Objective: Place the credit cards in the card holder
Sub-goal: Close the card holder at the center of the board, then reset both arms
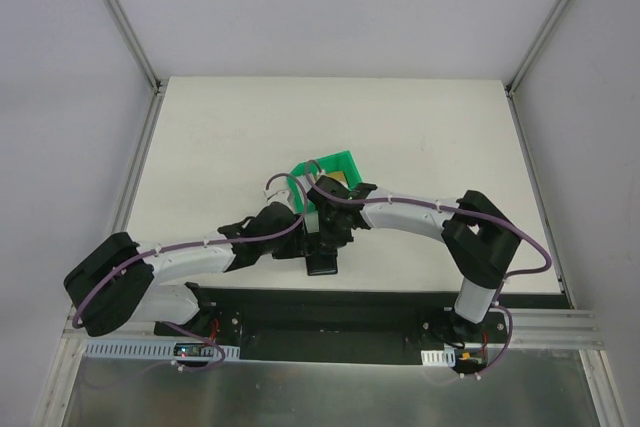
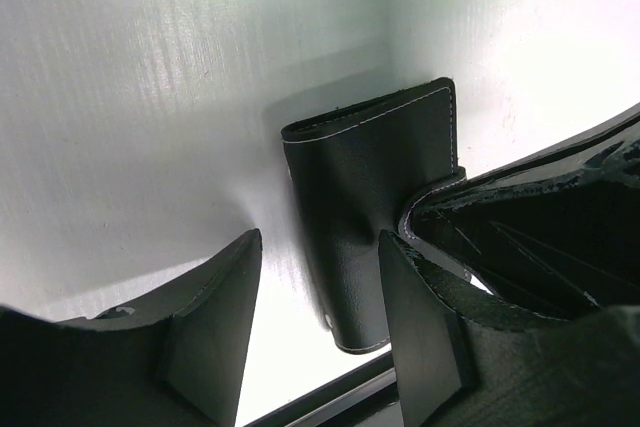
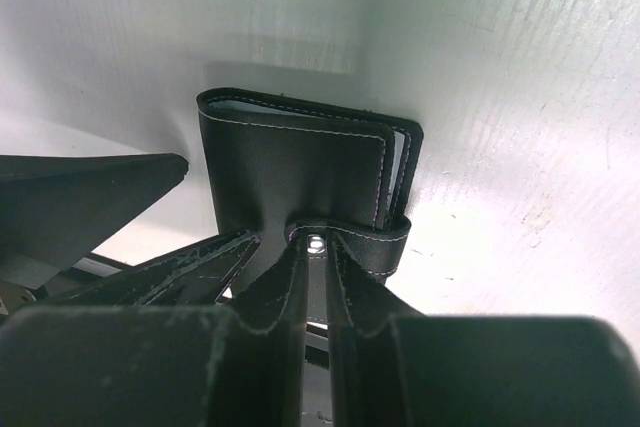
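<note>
I see the left arm (image 1: pixel 190 259) and right arm (image 1: pixel 410 212) bent inward, wrists meeting ahead of the bases. On the left gripper (image 2: pixel 320 292), fingers (image 2: pixel 210 337) set apart, partly spread. On the right gripper (image 3: pixel 316 247), fingers pressed nearly together, pinching the card holder (image 3: pixel 290 162) by its tab.

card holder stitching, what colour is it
White stitching along the edges of the black card holder; it shows best in the right wrist view.

A white table (image 1: pixel 220 147) with a faintly ribbed surface. A black stitched card holder (image 2: pixel 360 197), folded shut, rests on it near the front edge. A green open-fronted bin (image 1: pixel 337 163) sits just behind, toward the table's middle.
</note>
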You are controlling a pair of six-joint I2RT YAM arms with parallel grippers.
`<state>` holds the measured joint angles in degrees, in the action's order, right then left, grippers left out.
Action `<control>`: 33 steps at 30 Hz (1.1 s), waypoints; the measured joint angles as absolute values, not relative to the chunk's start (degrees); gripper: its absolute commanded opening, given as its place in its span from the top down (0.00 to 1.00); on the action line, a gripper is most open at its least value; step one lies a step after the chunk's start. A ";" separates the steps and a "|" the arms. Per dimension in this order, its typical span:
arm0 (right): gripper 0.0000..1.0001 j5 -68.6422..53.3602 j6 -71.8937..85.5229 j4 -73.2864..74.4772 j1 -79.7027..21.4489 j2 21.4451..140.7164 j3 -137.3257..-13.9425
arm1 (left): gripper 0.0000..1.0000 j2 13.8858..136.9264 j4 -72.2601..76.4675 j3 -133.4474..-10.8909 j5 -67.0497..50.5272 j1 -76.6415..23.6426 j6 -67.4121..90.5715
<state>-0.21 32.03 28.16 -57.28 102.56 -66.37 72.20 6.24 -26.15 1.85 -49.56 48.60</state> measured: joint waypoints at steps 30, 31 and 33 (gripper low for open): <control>0.04 11.73 22.26 8.34 -56.49 71.02 -47.20 | 0.01 50.00 -8.05 -24.38 6.68 -32.71 43.09; 0.04 12.82 22.24 8.32 -55.57 67.81 -45.63 | 0.01 48.62 -8.82 -24.38 6.72 -31.35 42.52; 0.04 14.83 22.26 8.93 -53.15 62.43 -42.78 | 0.01 46.39 -10.37 -24.38 6.66 -30.65 41.56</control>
<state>14.83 22.26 8.93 -53.15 62.43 -42.78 46.39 -10.37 -24.38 6.66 -30.65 41.56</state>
